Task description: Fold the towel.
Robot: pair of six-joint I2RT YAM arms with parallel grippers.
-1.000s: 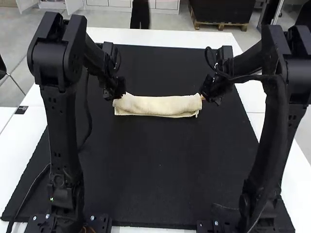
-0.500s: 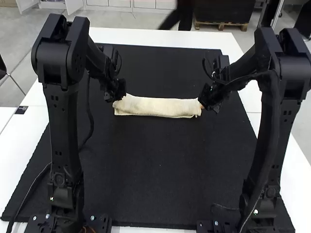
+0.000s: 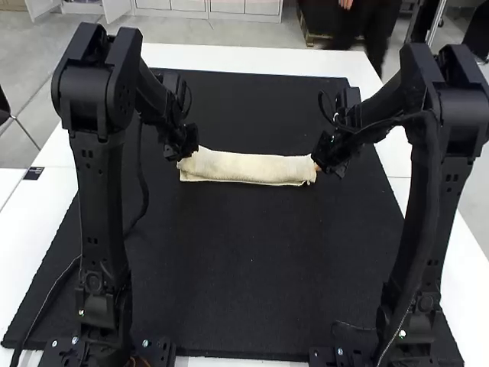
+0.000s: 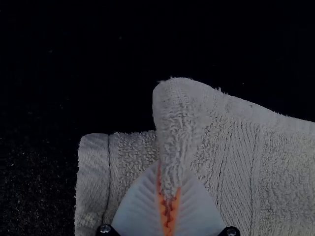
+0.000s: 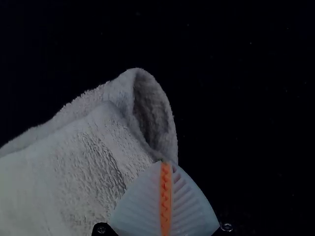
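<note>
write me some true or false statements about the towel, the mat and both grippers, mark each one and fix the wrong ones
1. The towel lies in a long, narrow strip on the black mat. True.
2. The left gripper is open, away from the towel. False: the left gripper pinches a raised fold of it.
3. The right gripper has its fingertips at one end of the towel. True.
4. The towel is spread out flat in a single layer. False: it is folded, with layers showing at its end.
5. The towel is lighter in colour than the mat. True.
</note>
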